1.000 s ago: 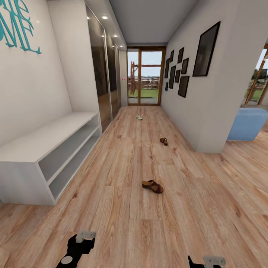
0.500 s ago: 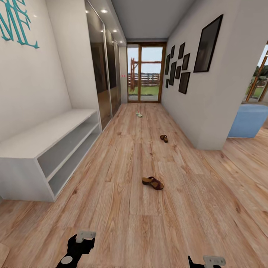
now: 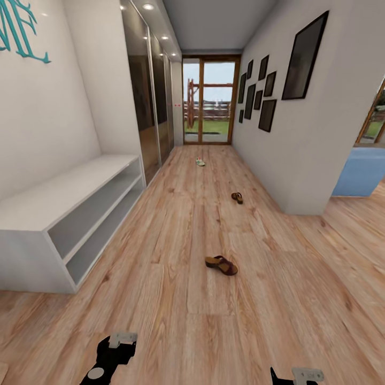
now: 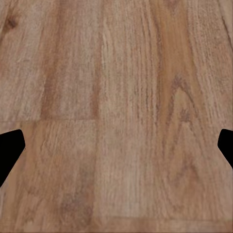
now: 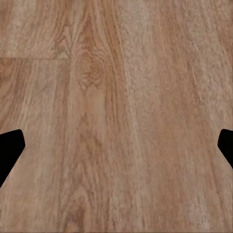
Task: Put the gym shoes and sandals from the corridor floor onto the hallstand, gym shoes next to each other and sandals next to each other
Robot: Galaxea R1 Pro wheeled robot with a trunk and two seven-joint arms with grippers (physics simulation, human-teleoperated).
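One brown sandal (image 3: 221,264) lies on the corridor floor (image 3: 176,299) in the middle of the head view. The other sandal (image 3: 237,197) lies farther down, nearer the right wall. A white gym shoe (image 3: 200,162) with green on it sits far off, before the glass door. The hallstand is the low white bench at left. My left gripper (image 3: 113,350) and right gripper (image 3: 298,376) hang low at the head view's bottom edge, well short of the near sandal. In the wrist views the left gripper (image 4: 116,150) and right gripper (image 5: 116,150) are open over bare planks.
The low white bench (image 3: 37,206) with two open shelf levels and no upper shelves stands along the left wall. Dark mirrored wardrobe doors (image 3: 144,107) follow it. A wall corner (image 3: 305,203) juts out at right, with a blue seat (image 3: 363,171) behind it.
The whole view has crept forward along the corridor, so the bench and walls spread outward. The shoes lie where they were, and both grippers keep their pose.
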